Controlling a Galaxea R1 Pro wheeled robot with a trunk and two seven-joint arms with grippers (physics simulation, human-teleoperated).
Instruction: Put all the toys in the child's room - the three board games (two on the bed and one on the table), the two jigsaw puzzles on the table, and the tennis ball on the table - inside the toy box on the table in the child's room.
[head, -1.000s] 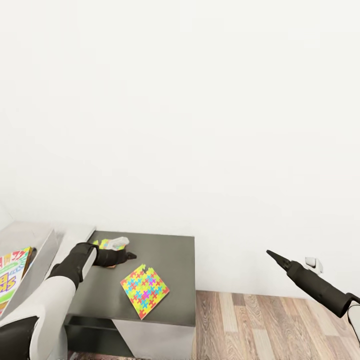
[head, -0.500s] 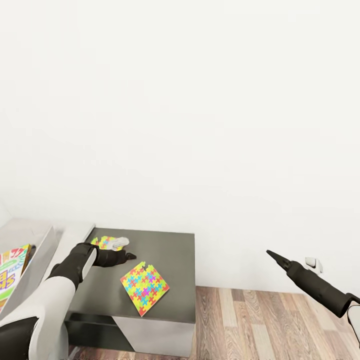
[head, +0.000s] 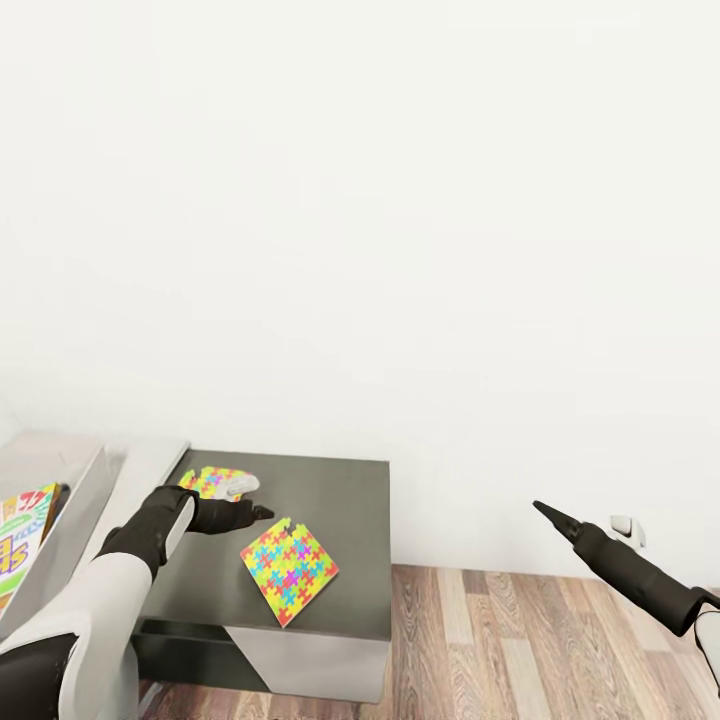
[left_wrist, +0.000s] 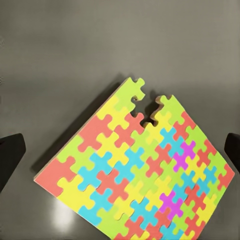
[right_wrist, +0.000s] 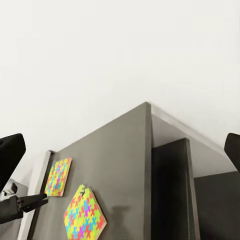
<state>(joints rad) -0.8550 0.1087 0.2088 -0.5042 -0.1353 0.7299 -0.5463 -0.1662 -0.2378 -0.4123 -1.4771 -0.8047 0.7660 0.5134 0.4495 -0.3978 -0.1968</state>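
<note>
In the head view the left gripper (head: 262, 512), black and slender, hangs above the dark grey cabinet section of the table (head: 350, 560), between two thin square jigsaw puzzles of bright yellow, orange, cyan, pink and green interlocking pieces. The nearer jigsaw puzzle (head: 289, 570) lies flat on the dark top, turned like a diamond, just near and right of the gripper; the farther jigsaw puzzle (head: 215, 482) lies flat near the wall, at the cabinet's far left, partly hidden by the left arm. In the left wrist view the two black fingertips (left_wrist: 11, 157) stand wide apart at the picture's edges, so this gripper is released and grasps nothing, and the nearer puzzle spreads below it on the dark surface. At the far left of the head view a flat board game with a busy colourful printed lid (head: 22, 525) rests inside the shallow light grey toy box with sloping sides (head: 70, 510), which sits on the white-grey desk top. The right gripper (head: 545, 513) is held out over the wood-plank floor (head: 520, 650), well apart from the table; in the right wrist view its dark fingertips (right_wrist: 11, 152) sit far apart, released and empty. A plain white wall (head: 400, 250) stands behind everything.
</note>
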